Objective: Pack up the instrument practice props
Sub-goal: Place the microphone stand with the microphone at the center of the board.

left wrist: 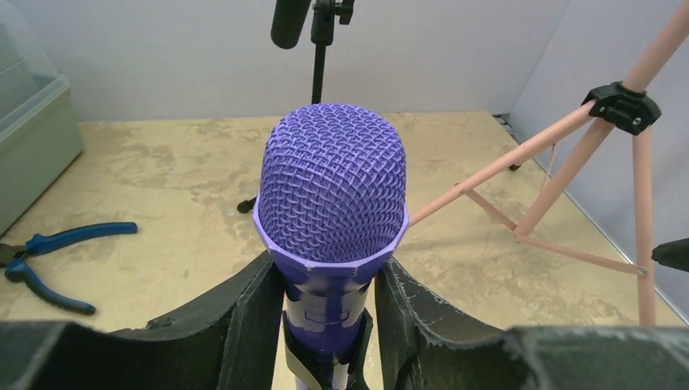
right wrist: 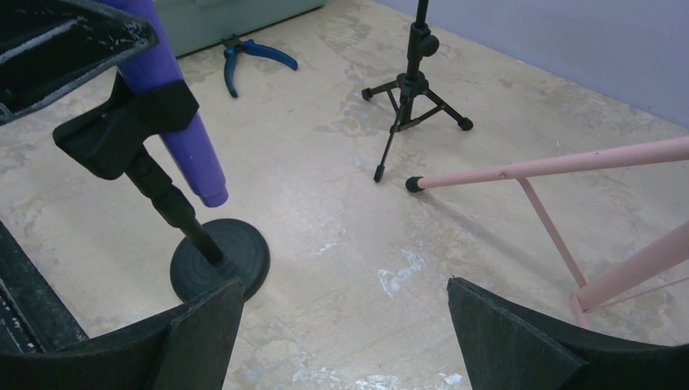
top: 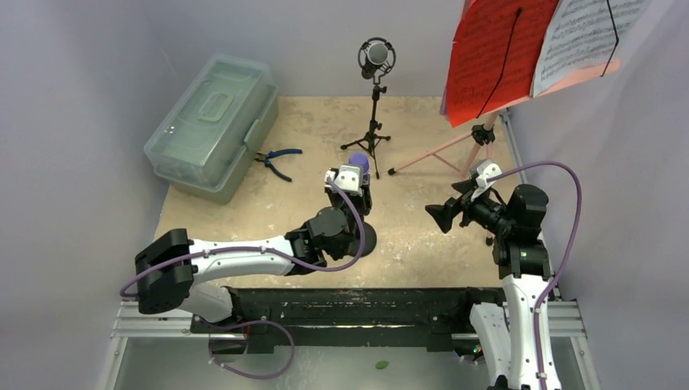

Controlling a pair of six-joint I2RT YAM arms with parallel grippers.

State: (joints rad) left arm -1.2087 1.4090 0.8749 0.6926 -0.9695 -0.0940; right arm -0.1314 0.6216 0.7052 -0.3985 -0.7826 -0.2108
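The purple microphone point(left wrist: 331, 191) sits in the clip point(right wrist: 122, 134) of a round-based stand point(right wrist: 219, 262) on the worktop point(top: 309, 130). The left fingers point(left wrist: 244, 325) are clamped on its body just below the mesh head, one on each side. Its long axis runs steep but not upright, with the mesh head uppermost and the plain tail end slanting down above the stand's base. Just behind the microphone the black mic tripod point(top: 372, 138) spreads its legs and carries the black-silver microphone point(top: 376, 55) in a ring mount. To the microphone's right the pink music rack point(top: 455, 146) splays its tripod legs, one foot ending close to a leg of the black tripod. Higher up, its desk holds a red page point(top: 496, 57) and a white page point(top: 585, 36) and overhangs that side. To the microphone's left the blue-handled pliers point(top: 278, 161) lie flat, and beyond them the clear greenish case point(top: 213, 122) sits closed. Bare worktop lies open between the microphone and the pliers, and again to its right front, where the right fingers point(right wrist: 508, 341) hang spread wide, holding nothing. Grey walls bound the worktop behind the microphone and on both its sides.
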